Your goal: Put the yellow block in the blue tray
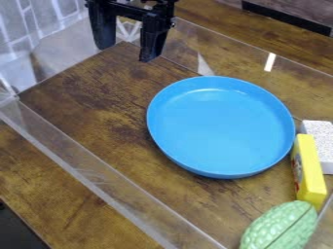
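We are at the very start of the job: reaching for the block. Our hand (130, 41) hangs up at about eleven o'clock in the picture, with its two fingers spread open and nothing between them. It points down at the brown wooden tabletop (92, 107).

The yellow block (310, 171) lies far away from the hand, at about four o'clock, just outside the rim of the blue tray (221, 126). A white speckled block (320, 142) sits right beside it, and a green bumpy thing (279, 229) lies just below it.

Next, we think the hand must travel across, over the tray, and stop above the yellow block. Then it must come down with fingers on both long sides, taking care not to bump the white block.
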### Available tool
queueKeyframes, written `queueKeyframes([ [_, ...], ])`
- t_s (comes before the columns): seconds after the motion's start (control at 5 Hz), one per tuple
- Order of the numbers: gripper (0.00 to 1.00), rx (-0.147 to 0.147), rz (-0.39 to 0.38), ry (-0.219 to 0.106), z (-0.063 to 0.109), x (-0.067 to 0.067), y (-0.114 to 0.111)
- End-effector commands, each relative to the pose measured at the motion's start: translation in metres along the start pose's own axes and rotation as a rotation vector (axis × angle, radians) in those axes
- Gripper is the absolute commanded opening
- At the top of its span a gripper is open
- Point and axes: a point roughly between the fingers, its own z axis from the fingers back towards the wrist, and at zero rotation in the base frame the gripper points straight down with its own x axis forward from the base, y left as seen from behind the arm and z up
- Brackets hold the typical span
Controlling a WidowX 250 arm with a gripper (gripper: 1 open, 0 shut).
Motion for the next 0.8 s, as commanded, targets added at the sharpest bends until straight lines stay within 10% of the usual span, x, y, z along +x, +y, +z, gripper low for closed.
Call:
queueKeyframes([
  [0.0, 1.0, -0.004, -0.004, 0.015, -0.007, 0.001, -0.003],
  [0.6, 1.0, -0.04, -0.052, 0.027, -0.023, 0.015, -0.045],
])
